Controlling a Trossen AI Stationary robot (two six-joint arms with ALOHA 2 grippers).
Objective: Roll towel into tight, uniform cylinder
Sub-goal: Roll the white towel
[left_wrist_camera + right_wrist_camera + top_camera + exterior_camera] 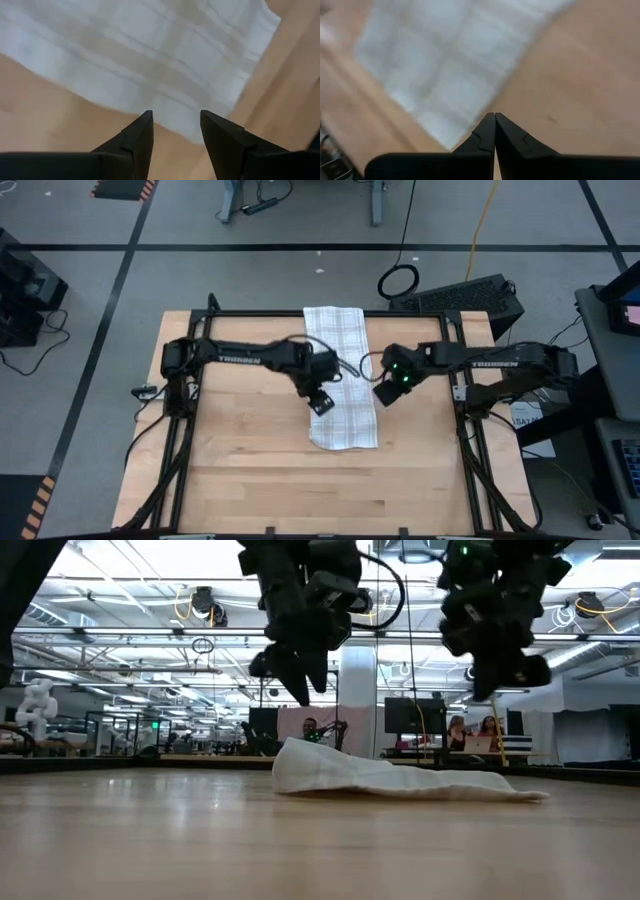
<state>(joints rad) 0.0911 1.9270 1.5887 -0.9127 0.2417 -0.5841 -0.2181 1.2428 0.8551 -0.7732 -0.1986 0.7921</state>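
**A:** Start at the left. What is the left arm doing?

**B:** The left gripper (321, 401) hangs above the left long edge of the thin white checked cloth towel (340, 395), clear of the fabric. In its wrist view the two dark fingers (137, 140) stand partly apart with nothing between them, pointing at that edge. My guess is they are spread just enough to pinch a thin layer of cloth.

**A:** And the towel itself?

**B:** It lies as one long strip down the middle of the pale wooden worktop (240, 460), its far end reaching the black frame at the back. From table height it looks flat except for a slight hump at one end (300, 765). Nothing is rolled yet, so I judge the task is at its very start.

**A:** The right side?

**B:** The right gripper (384, 393) hovers just beside the towel's right edge, roughly level with the left one. Its fingers (485, 135) are pressed together, empty, over bare wood next to the cloth. Closed like that, they could serve to press or pin rather than grasp, though that is only my reading.

**A:** Why one on each side?

**B:** Probably so both edges can be guided together, keeping a roll even across the width.

**A:** Counts?

**B:** One towel, two arms, two grippers, four fingers. Some people sit at desks far behind.
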